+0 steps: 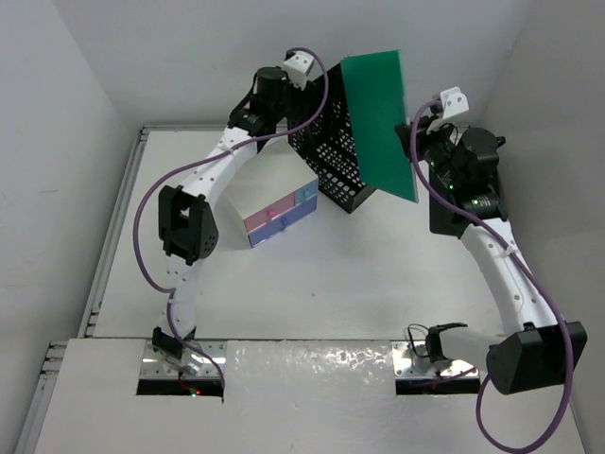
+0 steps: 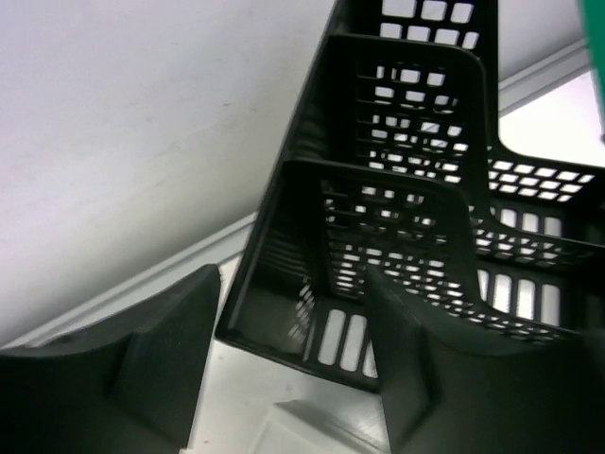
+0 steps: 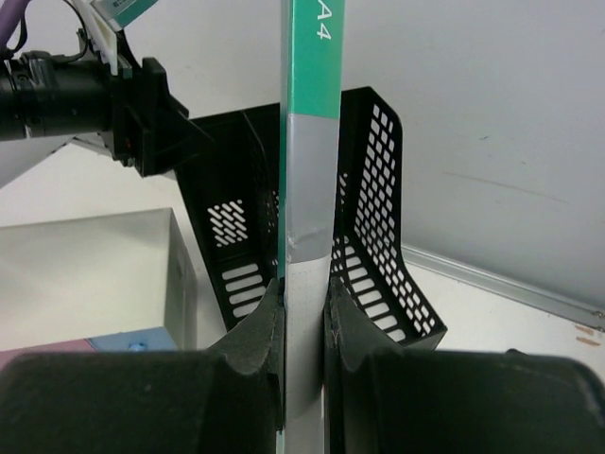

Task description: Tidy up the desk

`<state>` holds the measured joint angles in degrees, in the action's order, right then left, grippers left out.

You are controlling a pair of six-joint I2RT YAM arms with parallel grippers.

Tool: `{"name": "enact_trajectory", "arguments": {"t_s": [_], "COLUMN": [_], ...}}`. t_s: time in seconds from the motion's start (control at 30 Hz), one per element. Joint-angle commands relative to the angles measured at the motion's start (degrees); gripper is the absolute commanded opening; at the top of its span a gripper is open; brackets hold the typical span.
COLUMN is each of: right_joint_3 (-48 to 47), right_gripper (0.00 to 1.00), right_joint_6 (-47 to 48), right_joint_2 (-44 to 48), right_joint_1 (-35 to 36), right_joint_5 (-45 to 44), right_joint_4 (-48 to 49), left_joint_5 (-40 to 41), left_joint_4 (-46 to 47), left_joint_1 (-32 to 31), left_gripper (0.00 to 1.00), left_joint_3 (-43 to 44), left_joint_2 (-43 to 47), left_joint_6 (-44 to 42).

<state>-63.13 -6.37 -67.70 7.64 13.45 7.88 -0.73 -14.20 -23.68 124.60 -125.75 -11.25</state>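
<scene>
Two tools reach across the white worktop (image 1: 359,274), past the drawer box (image 1: 279,213). Right tool (image 3: 304,312) clamps a green A4 board (image 1: 378,123) upright by its taped edge, likely to slot it into the black mesh file rack (image 1: 331,161); left tool (image 2: 293,303) gapes open beside the rack.

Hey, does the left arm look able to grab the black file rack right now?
Likely yes. The left claw is open right at the rack's near end with nothing between them, and the green folder is off to the side in the right claw.
</scene>
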Motion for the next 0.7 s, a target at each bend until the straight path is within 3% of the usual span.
{"name": "enact_trajectory", "arguments": {"t_s": [0.0, 0.03, 0.13, 0.33, 0.47, 0.57, 0.67], "right_joint_3": [1.16, 1.43, 1.44, 2.84, 4.86, 4.25, 3.28], "right_gripper": [0.0, 0.0, 0.0, 0.0, 0.0, 0.0, 0.0], "right_joint_6": [1.01, 0.66, -0.3, -3.55, -3.3, -0.4, 2.06], "right_joint_2": [1.34, 1.0, -0.41, -2.52, -2.09, -2.17, -2.61], "right_joint_1": [-0.08, -0.08, -0.08, -0.08, -0.08, 0.01, -0.08], "right_joint_5": [0.08, 1.21, 2.63, 4.12, 3.7, 2.2, 2.54], "right_joint_4": [9.58, 10.92, 16.27, 26.56, 32.37, 30.89, 28.69], "left_joint_5": [-0.5, -0.5, -0.32, -0.66, -3.57, -5.33, -5.07], "left_joint_4": [-12.43, -12.52, -12.96, -13.49, -12.79, -12.61, -9.29], "left_joint_1": [-0.57, -0.58, -0.58, -0.23, 0.56, 0.92, 0.74], "left_gripper": [0.53, 0.41, 0.23, 0.0, 0.0, 0.0, 0.17], "left_joint_3": [-0.76, -0.93, -1.46, -2.25, -2.25, -1.11, -0.06], "left_joint_2": [-5.03, -4.94, -3.98, -2.65, -2.48, -2.04, -0.46], "left_joint_6": [0.35, 0.17, -1.49, -5.44, -9.66, -8.71, -9.4]}}
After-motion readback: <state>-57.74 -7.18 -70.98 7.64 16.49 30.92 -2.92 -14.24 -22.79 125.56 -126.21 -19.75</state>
